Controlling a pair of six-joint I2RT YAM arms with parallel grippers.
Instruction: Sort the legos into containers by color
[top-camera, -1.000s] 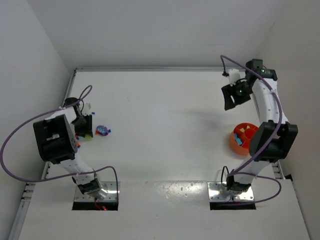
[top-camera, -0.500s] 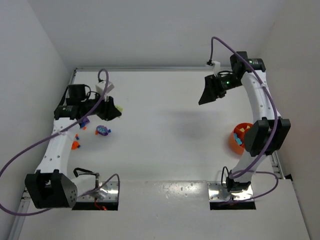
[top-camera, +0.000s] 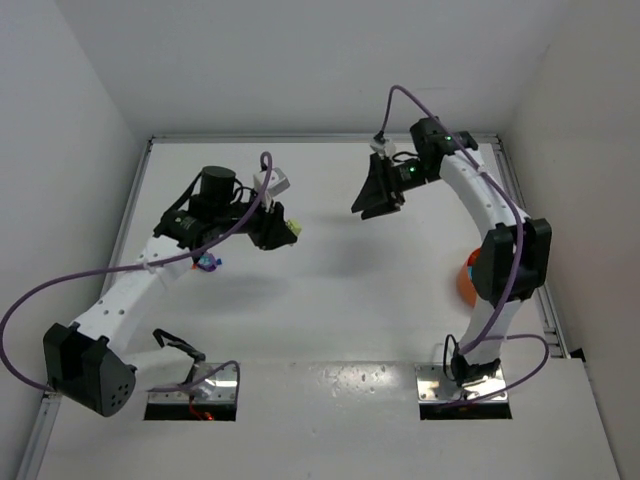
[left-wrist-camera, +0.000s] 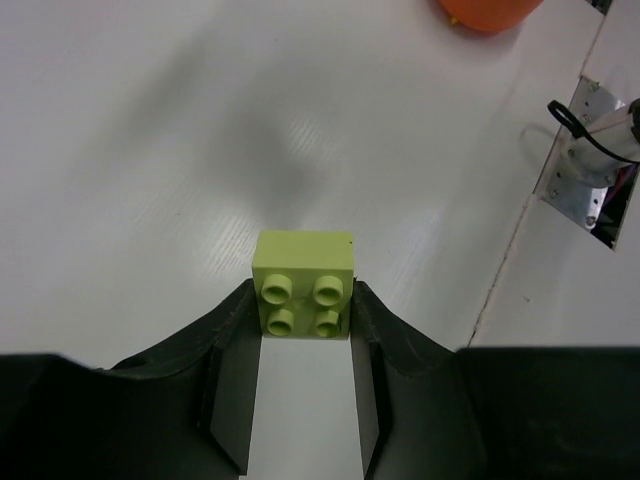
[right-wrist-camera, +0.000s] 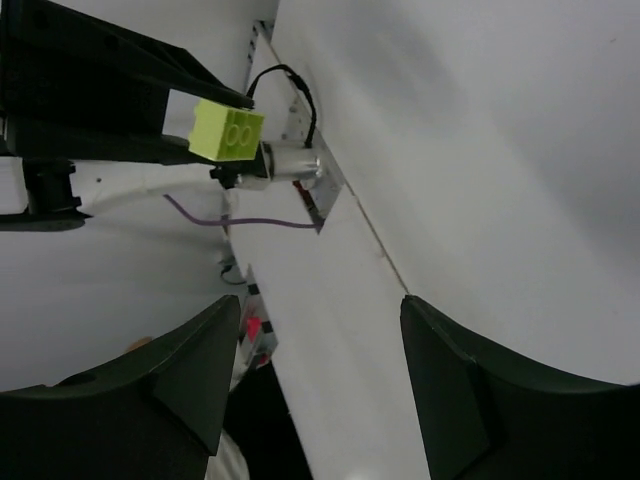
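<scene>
Between the fingers (left-wrist-camera: 233, 345) of the left gripper (left-wrist-camera: 303, 318) sits a yellow-green brick (left-wrist-camera: 303, 262). It is pinched on its two sides, with the four studs turned back toward the wrist camera. The jaws are clamped on it, and the brick reaches out just past the fingertips. Beneath the hand lies the white table (left-wrist-camera: 150, 150), with a soft grey shadow on it a little ahead of the brick.

Behind this hand, close to its own forearm, a small cluster of loose bricks (top-camera: 208, 263) lies on the table. They look teal and purple, though they are too small to tell more.

Ahead of the left gripper, with a stretch of table between the two, hangs the right gripper (top-camera: 372, 200), turned toward it. Its fingers (right-wrist-camera: 190, 370) stand wide apart and nothing is between them. From its wrist camera, the yellow-green brick shows ahead and off to one side, gripped by the black jaws of the left hand.

Farther on from the left gripper, well past the right one, sits the orange bowl (top-camera: 465, 280). The right arm's elbow largely hides it in the overhead view. In the left wrist view only its rim shows at the upper edge. Its compartments cannot be made out in either.
</scene>
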